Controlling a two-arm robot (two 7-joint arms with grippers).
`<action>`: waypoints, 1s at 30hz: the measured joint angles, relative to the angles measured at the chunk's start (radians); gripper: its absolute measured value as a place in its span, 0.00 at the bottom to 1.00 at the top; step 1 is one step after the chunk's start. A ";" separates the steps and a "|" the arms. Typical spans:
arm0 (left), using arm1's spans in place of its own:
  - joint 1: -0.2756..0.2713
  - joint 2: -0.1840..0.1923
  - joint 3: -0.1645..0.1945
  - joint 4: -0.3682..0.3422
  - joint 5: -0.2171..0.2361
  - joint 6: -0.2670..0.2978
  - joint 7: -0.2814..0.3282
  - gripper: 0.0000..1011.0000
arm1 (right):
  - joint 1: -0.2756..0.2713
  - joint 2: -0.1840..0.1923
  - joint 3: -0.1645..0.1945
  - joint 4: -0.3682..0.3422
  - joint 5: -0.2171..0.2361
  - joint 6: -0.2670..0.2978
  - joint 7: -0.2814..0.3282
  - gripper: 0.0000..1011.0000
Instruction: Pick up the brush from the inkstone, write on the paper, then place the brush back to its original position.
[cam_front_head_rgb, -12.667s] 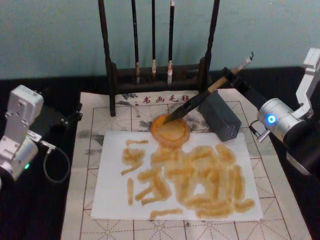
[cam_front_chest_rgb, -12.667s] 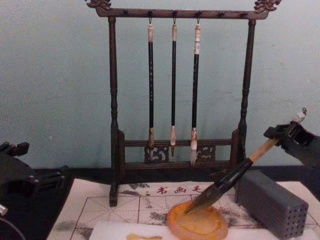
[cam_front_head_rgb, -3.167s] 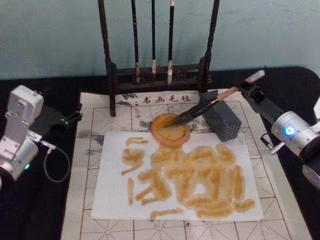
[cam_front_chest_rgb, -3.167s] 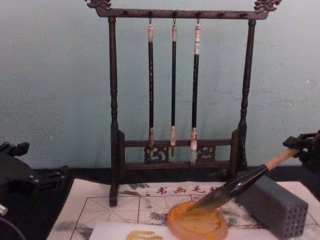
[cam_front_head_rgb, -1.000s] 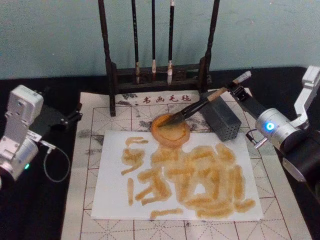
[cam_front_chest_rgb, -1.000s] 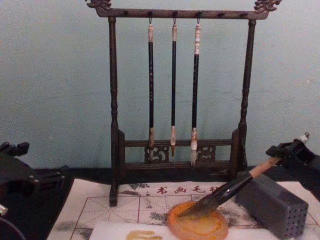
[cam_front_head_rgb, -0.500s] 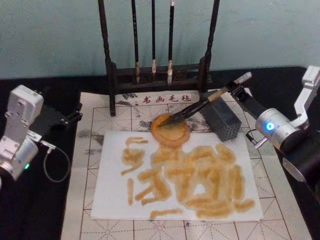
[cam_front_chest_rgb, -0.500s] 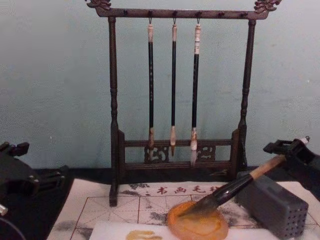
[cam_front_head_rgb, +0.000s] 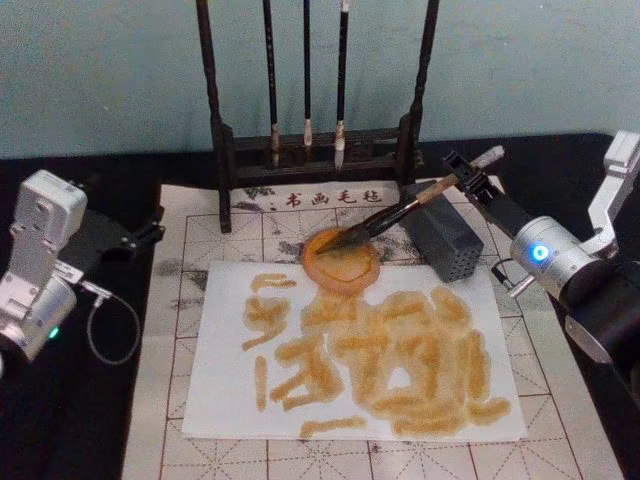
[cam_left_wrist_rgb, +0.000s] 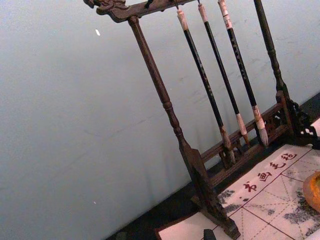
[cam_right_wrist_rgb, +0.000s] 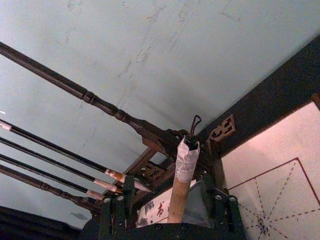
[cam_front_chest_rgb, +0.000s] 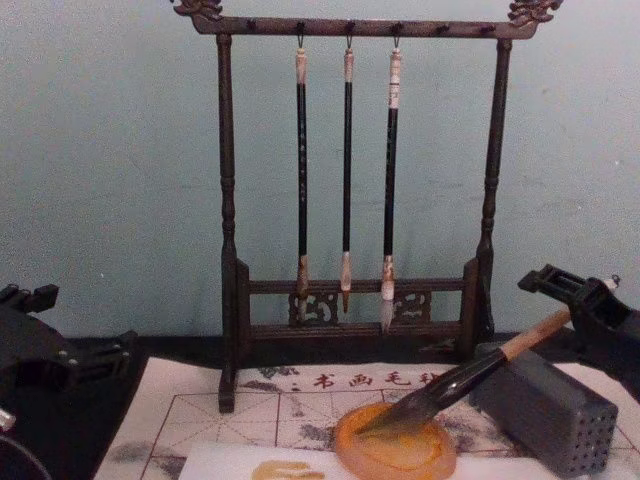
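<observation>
The brush (cam_front_head_rgb: 395, 213) lies slanted, its dark bristles in the orange inkstone (cam_front_head_rgb: 340, 262) and its handle leaning on a grey block (cam_front_head_rgb: 445, 240). My right gripper (cam_front_head_rgb: 465, 178) sits at the upper end of the handle. In the right wrist view its fingers (cam_right_wrist_rgb: 117, 210) stand open on either side of the handle (cam_right_wrist_rgb: 182, 175), with a gap on each side. The white paper (cam_front_head_rgb: 225, 370) in front of the inkstone carries many yellowish-brown strokes. My left gripper (cam_front_head_rgb: 150, 232) is parked at the table's left, open and holding nothing.
A dark wooden rack (cam_front_head_rgb: 215, 120) with three thin hanging brushes stands behind the inkstone. A beige mat (cam_front_head_rgb: 200, 225) with a red grid lies under the paper. The right arm's body (cam_front_head_rgb: 570, 265) fills the right side, over black cloth.
The right gripper's fingers have spread away from the handle, letting go of the brush. The brush now rests on the grey block and the inkstone. The left arm has not moved.
</observation>
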 joint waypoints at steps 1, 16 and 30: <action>0.000 0.000 0.000 0.000 0.000 0.000 0.000 0.99 | 0.000 0.000 0.000 0.000 0.000 0.000 0.000 0.83; 0.000 0.000 0.000 0.000 0.000 0.000 0.000 0.99 | 0.000 0.001 -0.001 0.000 0.001 -0.001 0.000 0.99; 0.000 0.000 0.000 0.000 0.000 0.000 0.000 0.99 | -0.117 0.059 0.002 -0.157 0.057 -0.025 -0.042 0.99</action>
